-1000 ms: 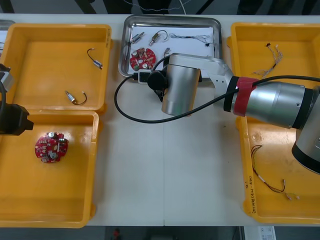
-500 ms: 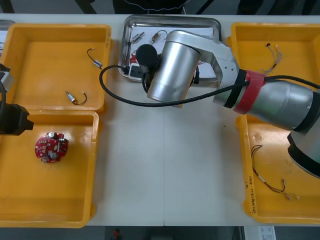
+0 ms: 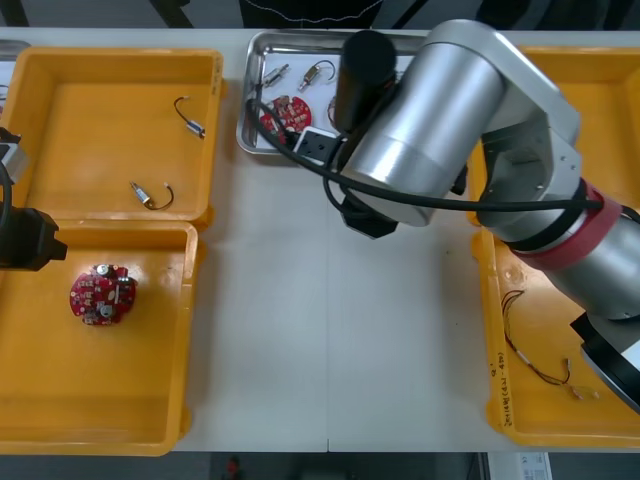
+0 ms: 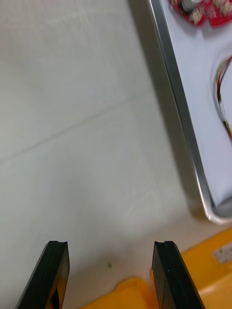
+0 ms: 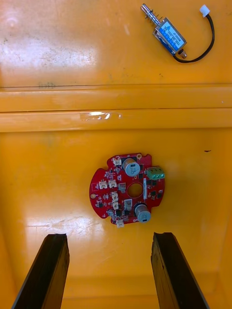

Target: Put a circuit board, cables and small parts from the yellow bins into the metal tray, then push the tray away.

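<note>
My right gripper (image 4: 110, 275) is released and empty, fingers apart over bare table just beside the tray (image 4: 180, 108) rim, with a bin (image 4: 130, 297) edge at the fingertips. The tray sits at the table's far edge between the bins and holds a board (image 3: 284, 112), small metal parts (image 3: 277, 73) and a cable (image 4: 220, 99). My left gripper (image 5: 110, 275) hangs open over another board (image 5: 127, 188) in the near left bin (image 5: 48, 159).

Open bench (image 3: 320, 340) down the middle between yellow bins (image 3: 60, 400); far end blocked by metal tray (image 3: 243, 120) and right arm (image 3: 440, 120).
</note>
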Available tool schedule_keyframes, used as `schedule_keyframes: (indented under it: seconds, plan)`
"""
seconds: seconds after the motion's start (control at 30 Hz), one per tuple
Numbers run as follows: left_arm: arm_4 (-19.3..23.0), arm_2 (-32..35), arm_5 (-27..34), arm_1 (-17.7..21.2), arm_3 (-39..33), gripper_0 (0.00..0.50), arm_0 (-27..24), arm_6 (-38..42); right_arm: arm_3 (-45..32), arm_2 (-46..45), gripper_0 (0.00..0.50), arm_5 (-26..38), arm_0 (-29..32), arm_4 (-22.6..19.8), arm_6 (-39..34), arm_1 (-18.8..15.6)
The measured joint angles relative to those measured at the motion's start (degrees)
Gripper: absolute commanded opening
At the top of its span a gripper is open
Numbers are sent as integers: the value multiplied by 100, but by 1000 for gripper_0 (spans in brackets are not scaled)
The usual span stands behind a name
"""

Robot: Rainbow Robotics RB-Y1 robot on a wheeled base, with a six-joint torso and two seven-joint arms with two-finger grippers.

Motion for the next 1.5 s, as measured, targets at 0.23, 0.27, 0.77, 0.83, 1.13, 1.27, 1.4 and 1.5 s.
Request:
schedule_keyframes:
  seconds: [0.23, 0.27, 0.77, 0.83, 1.13, 1.27, 1.4, 1.5]
  plan:
    - [0, 0, 0, 0, -2, 500, 1, 0, -1025, -1549, 500, 276, 841, -18, -15, 1]
    - [0, 0, 0, 0, -2, 500, 1, 0, -1114, -1731, 500, 282, 915, -30, -19, 1]
    - [1, 1, 0, -1, -4, 500, 4, 0, -1979, -4300, 500, 288, 2423, -791, -115, -193]
    - [1, 2, 0, -1, -4, 500, 5, 0, -1979, -4671, 500, 288, 2606, -1007, -123, -259]
    - [1, 2, 0, -1, -5, 500, 7, 0, -1983, -5787, 500, 288, 3410, -1433, -359, -701]
    - [1, 2, 0, -1, -5, 500, 8, 0, -1983, -6005, 500, 288, 3762, -1450, -359, -897]
    - [1, 2, 0, -1, -5, 500, 8, 0, -1983, -6116, 500, 288, 4071, -1422, -361, -977]
    - [1, 2, 0, -1, -5, 500, 9, 0, -1948, -6118, 500, 288, 4252, -1394, -374, -990]
